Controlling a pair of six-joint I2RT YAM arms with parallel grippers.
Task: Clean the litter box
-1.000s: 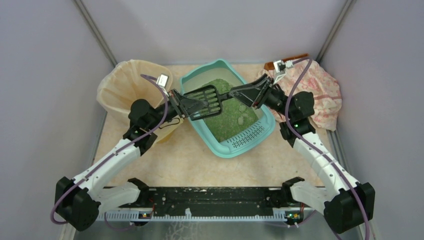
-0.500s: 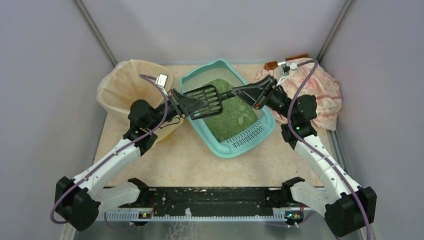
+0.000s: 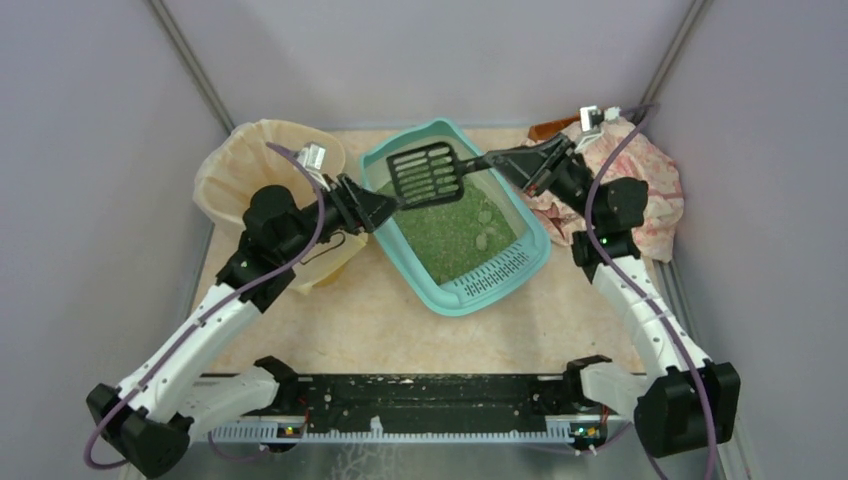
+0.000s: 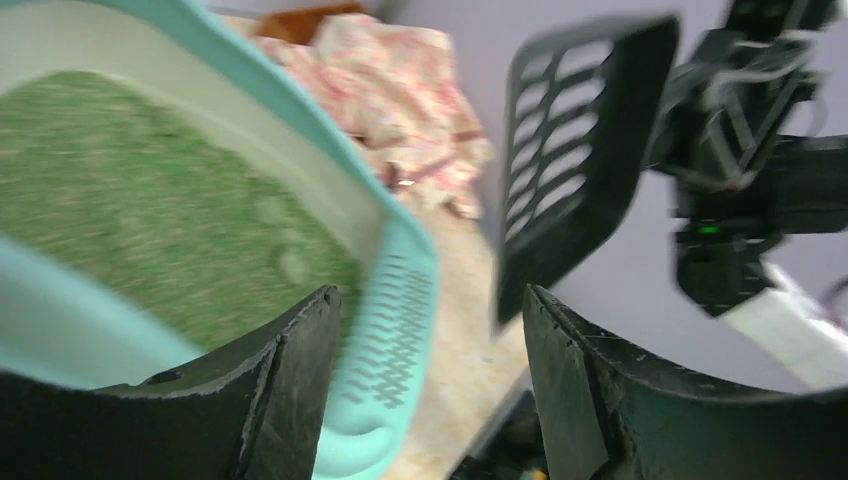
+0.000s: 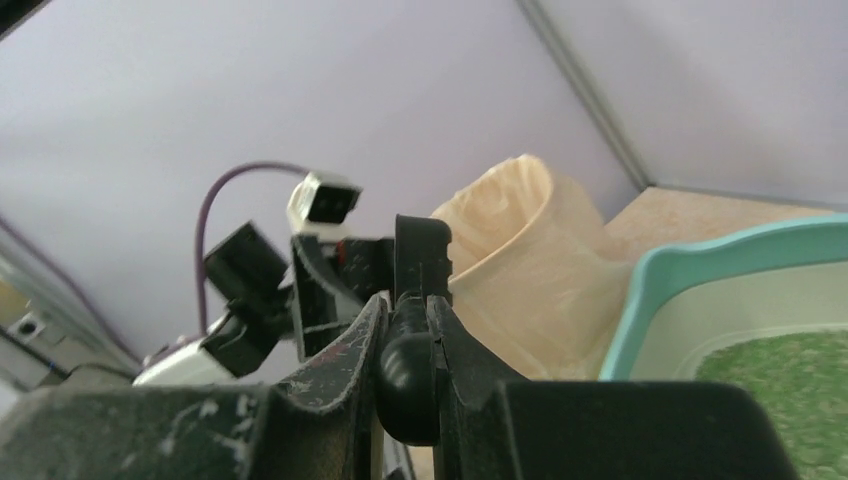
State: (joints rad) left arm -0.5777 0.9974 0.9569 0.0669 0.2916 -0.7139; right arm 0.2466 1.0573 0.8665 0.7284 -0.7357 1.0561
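The teal litter box (image 3: 488, 275) lies slantwise mid-table, green granules (image 3: 450, 225) inside and its slotted grate toward me. A black slotted scoop (image 3: 425, 172) hangs above the box's far end. Its handle runs right into my right gripper (image 3: 508, 160), which is shut on it. In the right wrist view the rounded handle end (image 5: 408, 372) is pinched between the fingers of that gripper (image 5: 410, 300). My left gripper (image 3: 388, 206) stands open over the box's left rim, clear of the scoop. The left wrist view shows the left gripper (image 4: 430, 292) holding nothing, the scoop (image 4: 580, 160) off beyond it.
A beige bag-lined bin (image 3: 262, 172) stands left of the box, behind my left arm. A crumpled pink patterned cloth (image 3: 655, 190) lies at the back right under my right arm. Two pale clumps (image 3: 483, 228) sit in the granules. Grey walls close in the table.
My left gripper has opened, let go of the scoop and drawn back left. My right gripper has closed on the handle and carried the scoop up toward the back.
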